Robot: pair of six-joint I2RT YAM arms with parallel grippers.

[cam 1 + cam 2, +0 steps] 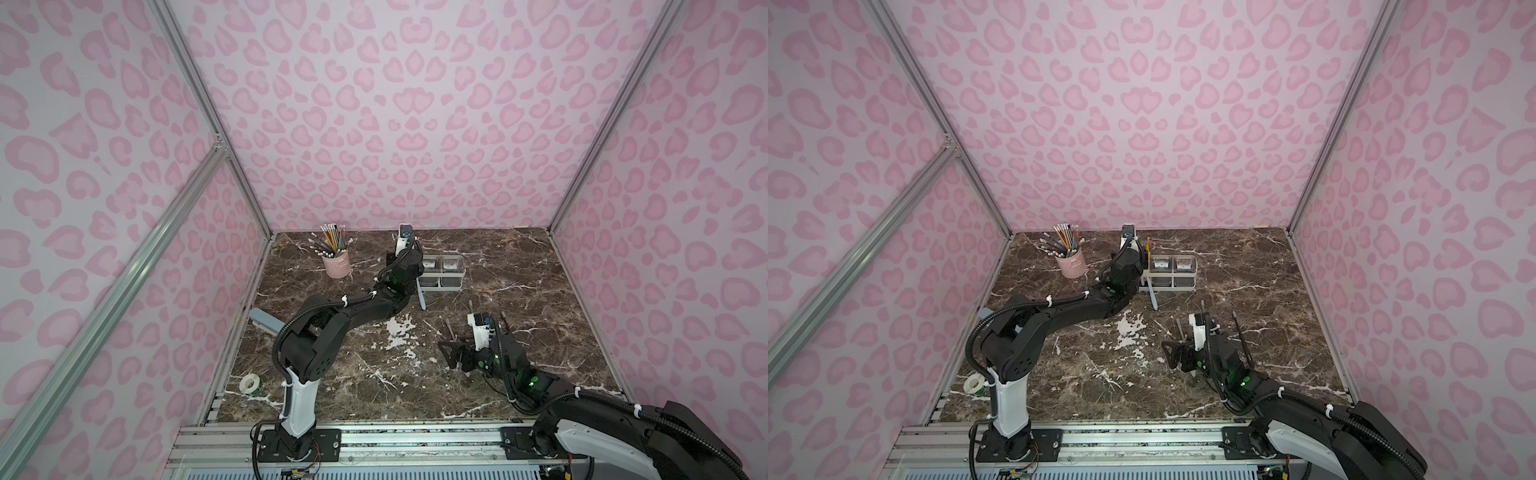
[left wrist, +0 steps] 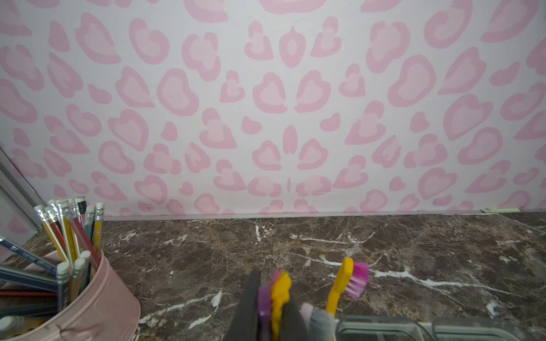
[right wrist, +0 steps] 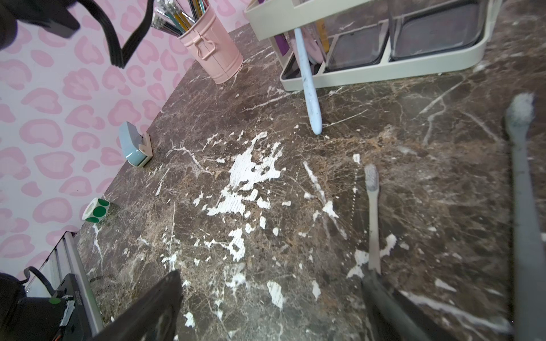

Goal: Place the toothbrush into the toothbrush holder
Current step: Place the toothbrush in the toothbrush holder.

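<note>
In the left wrist view my left gripper [image 2: 273, 288] is shut on a purple and yellow toothbrush [image 2: 280, 290], held upright at the slot end of the white toothbrush holder [image 1: 451, 286]. In that end stands a second yellow toothbrush [image 2: 344, 280] with pink bristles. A light blue toothbrush [image 3: 308, 88] leans out of the holder with its lower end on the table. The holder's two clear cups [image 1: 1173, 264] sit in its other part. My right gripper [image 3: 271, 277] hangs open low over the table, nothing between its fingers. One finger is beside a grey toothbrush [image 3: 373, 218] that lies flat.
A pink cup of pencils [image 1: 336, 264] stands left of the holder. Another grey toothbrush [image 3: 523, 206] lies beside the right gripper. A blue-grey stapler-like object [image 1: 264, 322] and a roll of green stickers [image 1: 249, 384] sit at the table's left edge.
</note>
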